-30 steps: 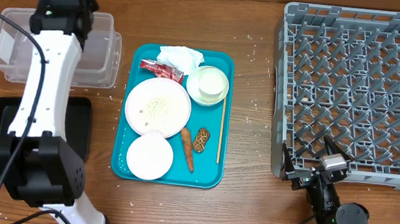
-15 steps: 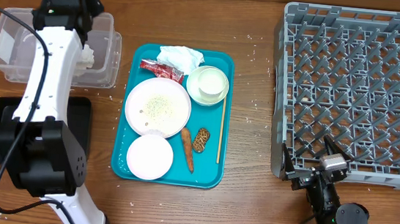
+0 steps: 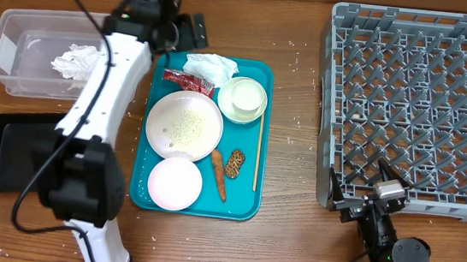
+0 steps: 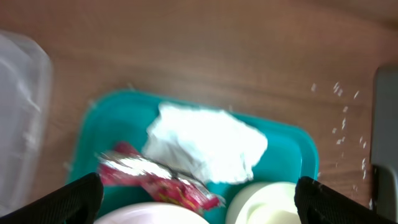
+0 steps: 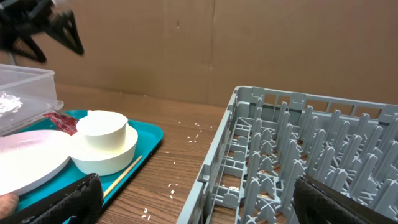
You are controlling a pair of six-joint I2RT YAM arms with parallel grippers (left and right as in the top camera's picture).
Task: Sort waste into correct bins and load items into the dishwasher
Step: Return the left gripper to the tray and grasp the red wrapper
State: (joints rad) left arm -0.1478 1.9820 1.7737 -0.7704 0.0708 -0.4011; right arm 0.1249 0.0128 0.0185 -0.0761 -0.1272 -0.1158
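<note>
My left gripper (image 3: 185, 32) hangs open and empty over the back edge of the teal tray (image 3: 145, 174). Below it lie crumpled white paper (image 4: 205, 143) and a red scrap (image 4: 155, 180). Another white paper wad (image 3: 72, 62) lies in the clear tub (image 3: 7, 70). On the tray sit the plate (image 3: 184, 125) with rice grains, a bowl (image 3: 174, 183), a cup (image 3: 243, 99) standing in a second bowl, a carrot (image 3: 218, 174) and a brown lump (image 3: 235, 163). My right gripper (image 3: 359, 184) rests open and empty at the front left corner of the grey rack (image 3: 416, 106).
The black tray (image 3: 3, 156) lies in front of the clear tub, partly under my left arm. A thin wooden stick (image 3: 257, 150) lies along the teal tray's right side. Rice grains are scattered on the wood between tray and rack (image 5: 199, 127).
My left gripper opened and let a white paper wad fall into the clear tub, then swung right to the teal tray's back edge. The right arm stayed still.
</note>
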